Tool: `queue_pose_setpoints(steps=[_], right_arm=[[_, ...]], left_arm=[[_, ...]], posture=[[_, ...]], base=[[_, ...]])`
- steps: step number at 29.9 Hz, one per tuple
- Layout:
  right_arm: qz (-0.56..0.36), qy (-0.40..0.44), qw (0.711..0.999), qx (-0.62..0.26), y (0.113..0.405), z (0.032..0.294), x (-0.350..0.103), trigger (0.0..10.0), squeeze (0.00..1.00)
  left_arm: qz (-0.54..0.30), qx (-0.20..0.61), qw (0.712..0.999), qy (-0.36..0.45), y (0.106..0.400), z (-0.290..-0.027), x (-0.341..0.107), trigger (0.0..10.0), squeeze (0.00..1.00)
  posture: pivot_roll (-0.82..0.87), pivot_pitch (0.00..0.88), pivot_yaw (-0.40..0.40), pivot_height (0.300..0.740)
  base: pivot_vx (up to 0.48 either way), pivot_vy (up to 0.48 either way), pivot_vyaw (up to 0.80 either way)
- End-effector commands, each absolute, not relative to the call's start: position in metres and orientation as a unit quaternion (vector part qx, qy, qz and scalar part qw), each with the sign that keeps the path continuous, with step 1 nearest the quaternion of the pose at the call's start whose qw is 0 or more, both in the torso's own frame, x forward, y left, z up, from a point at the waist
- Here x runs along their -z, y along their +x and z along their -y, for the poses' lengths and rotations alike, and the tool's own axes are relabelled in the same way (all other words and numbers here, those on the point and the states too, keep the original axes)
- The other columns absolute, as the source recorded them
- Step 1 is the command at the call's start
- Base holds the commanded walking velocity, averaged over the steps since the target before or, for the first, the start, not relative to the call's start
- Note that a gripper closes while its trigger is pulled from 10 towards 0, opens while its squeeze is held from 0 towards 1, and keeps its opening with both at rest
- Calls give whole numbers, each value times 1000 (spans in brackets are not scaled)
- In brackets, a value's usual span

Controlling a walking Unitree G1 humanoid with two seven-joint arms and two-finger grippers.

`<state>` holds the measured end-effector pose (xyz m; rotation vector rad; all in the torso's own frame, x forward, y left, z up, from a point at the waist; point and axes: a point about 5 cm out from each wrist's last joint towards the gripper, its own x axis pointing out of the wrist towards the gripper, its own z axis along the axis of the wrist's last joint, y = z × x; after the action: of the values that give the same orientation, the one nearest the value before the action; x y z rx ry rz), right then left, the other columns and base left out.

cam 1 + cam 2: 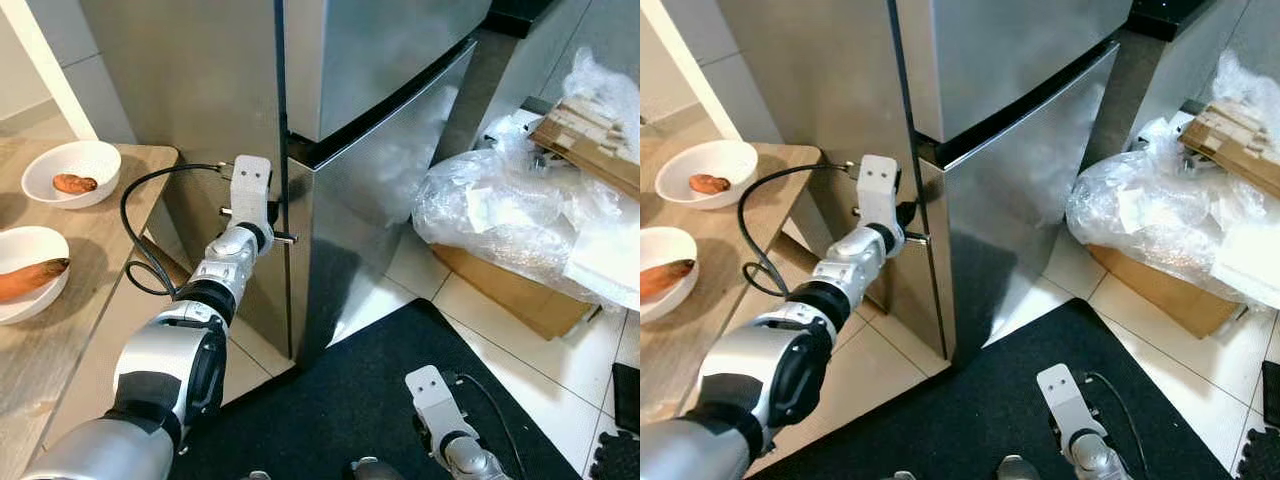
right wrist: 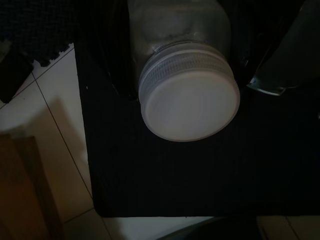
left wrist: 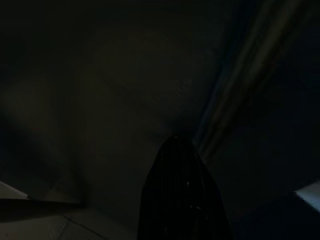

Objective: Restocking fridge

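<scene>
fridge [image 1: 380, 120]: brushed silver steel, with a dark seam between its doors
left gripper [image 1: 283, 222]: black fingers; white wrist block; silver arm with black joints and a black cable
jar [image 2: 185, 75]: clear body; white ribbed lid
mat [image 1: 350, 400]: black
floor tiles [image 1: 520, 350]: white with grey grout
table [image 1: 70, 320]: light wood grain
bowls [image 1: 72, 172]: white; orange-brown food inside
plastic wrap [image 1: 500, 210]: clear, whitish
cardboard box [image 1: 515, 290]: brown
</scene>
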<state>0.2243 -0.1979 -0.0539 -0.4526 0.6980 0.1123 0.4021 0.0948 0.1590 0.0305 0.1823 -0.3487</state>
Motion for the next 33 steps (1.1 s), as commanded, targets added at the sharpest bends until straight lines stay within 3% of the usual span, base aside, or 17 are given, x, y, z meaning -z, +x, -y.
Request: queue_pose_setpoints(steps=[1,33], right_arm=[[-345,-219,911,-56,218,197,58,10000,0],[-340,-213,915,-43,220,200,56,10000,0]], left_arm=[[-96,212,972,30,399,-75,-157,10000,0],[-90,286,954,12,389,-38,-156,10000,0]], posture=[[-132,196,21,740],[-145,196,35,740]], base=[[0,0,0],[0,0,0]])
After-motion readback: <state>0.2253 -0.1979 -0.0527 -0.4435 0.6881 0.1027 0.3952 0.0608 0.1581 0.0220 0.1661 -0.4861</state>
